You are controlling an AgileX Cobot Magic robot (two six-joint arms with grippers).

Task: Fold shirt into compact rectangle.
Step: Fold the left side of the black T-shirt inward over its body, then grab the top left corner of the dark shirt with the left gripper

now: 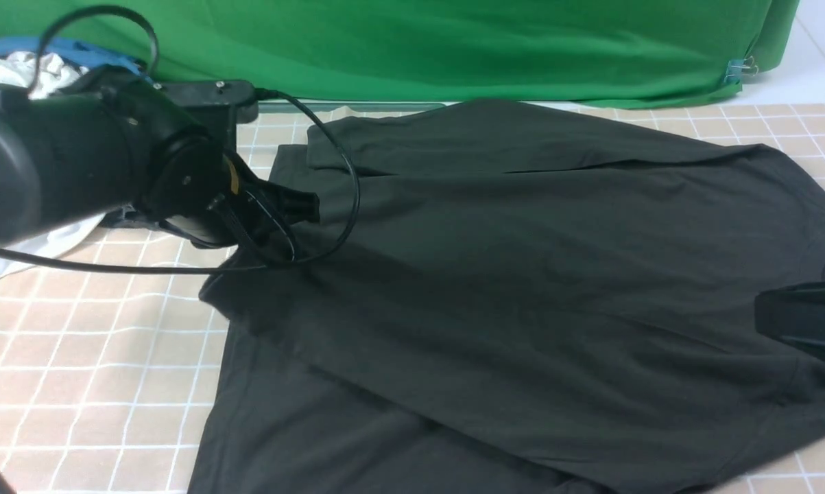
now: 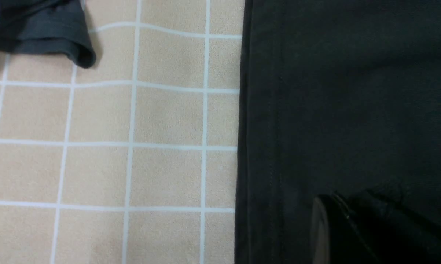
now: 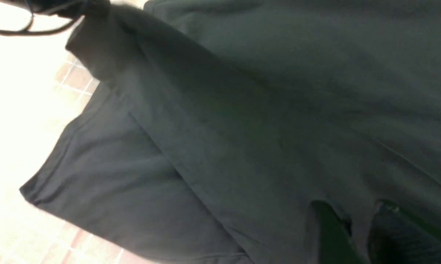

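The shirt (image 1: 522,274) lies spread on the table (image 1: 76,384) and fills most of it. At its near left side one layer lies folded over another. The left hand (image 1: 301,206) is at the shirt's left edge, low above the hem; I cannot tell if it is spread or pressed together. The right hand (image 3: 348,209) is at the right side, and its fingers (image 3: 326,234) are partly open, so it does not pinch the cloth. A white garment (image 1: 55,240) lies under the left arm, and a green cloth (image 1: 453,48) hangs behind.
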